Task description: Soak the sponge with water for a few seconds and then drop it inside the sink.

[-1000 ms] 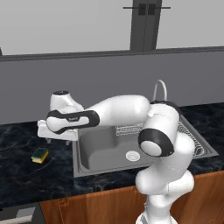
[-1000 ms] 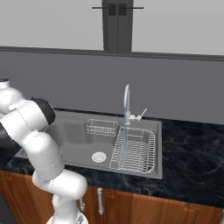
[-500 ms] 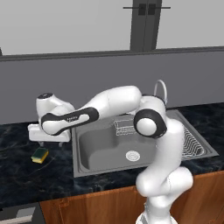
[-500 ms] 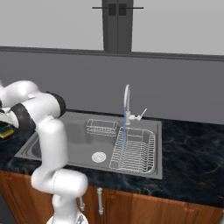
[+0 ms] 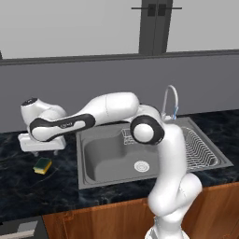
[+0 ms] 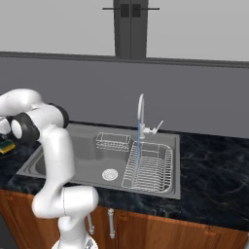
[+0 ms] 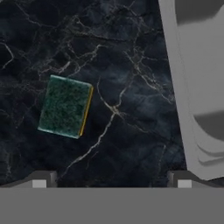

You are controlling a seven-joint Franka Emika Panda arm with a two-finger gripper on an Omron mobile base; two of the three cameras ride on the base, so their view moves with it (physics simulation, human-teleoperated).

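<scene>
The sponge (image 5: pixel 42 165) lies flat on the dark marbled counter (image 5: pixel 28 191), green scrub side up with a sliver of yellow along one edge, off to the left of the sink (image 5: pixel 88 179) and well apart from its rim. The white arm (image 5: pixel 107 112) reaches out from the base, bends over the basin and stretches left, so the hand hangs just above the counter — a little behind the sponge as the left base camera has it. Looking down from the hand, the gripper (image 7: pixel 111 179) is spread wide: its two dark fingertips (image 7: pixel 39 180) stand far apart at the bottom of the view with bare counter between them, and nothing is held. The sponge (image 7: pixel 65 106) sits up and to the left of that gap in the hand view, not between the fingers and not touching them. The grey stepped edge of the sink runs down the right side of the same view. Over at the faucet (image 6: pixel 140 112), a thin pale-blue stream of water (image 6: pixel 137 151) falls from the curved spout onto the wire dish rack (image 6: pixel 148 168) — the tap is running. From the right base camera the sponge (image 6: pixel 7 145) shows at the far left, beside the arm's elbow.
</scene>
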